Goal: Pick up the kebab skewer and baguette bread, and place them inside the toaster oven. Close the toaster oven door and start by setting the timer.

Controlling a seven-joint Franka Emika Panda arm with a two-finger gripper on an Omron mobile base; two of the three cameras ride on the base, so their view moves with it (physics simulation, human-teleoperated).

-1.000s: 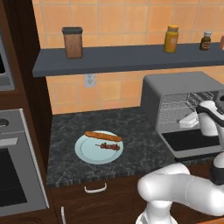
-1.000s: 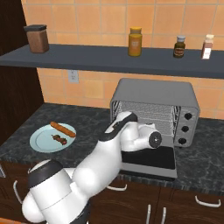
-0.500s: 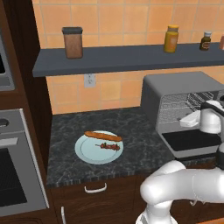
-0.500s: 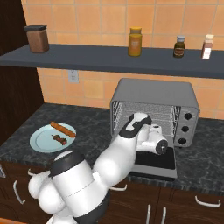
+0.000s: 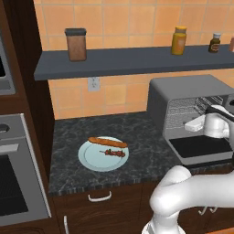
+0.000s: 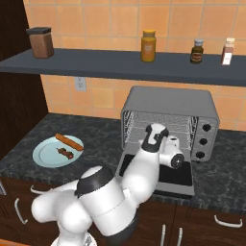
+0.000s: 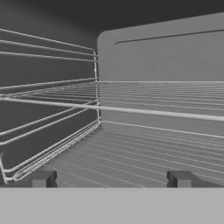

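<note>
2 foods, baguette bread (image 5: pixel 108 142) and kebab skewer (image 5: pixel 114 153), on plate (image 5: pixel 89 161); pincer (image 7: pixel 110 179) released, facing toaster oven (image 6: pixel 169 108) rack.

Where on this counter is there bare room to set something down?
Bare dark counter lies between the pale blue plate and the toaster oven, and behind the plate toward the wall. It is crowded at the oven mouth, where the open door and end effector sit.

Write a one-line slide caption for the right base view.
Open, empty gripper at the mouth of the toaster oven, its door folded down; kebab skewer and baguette bread on the plate.
</note>
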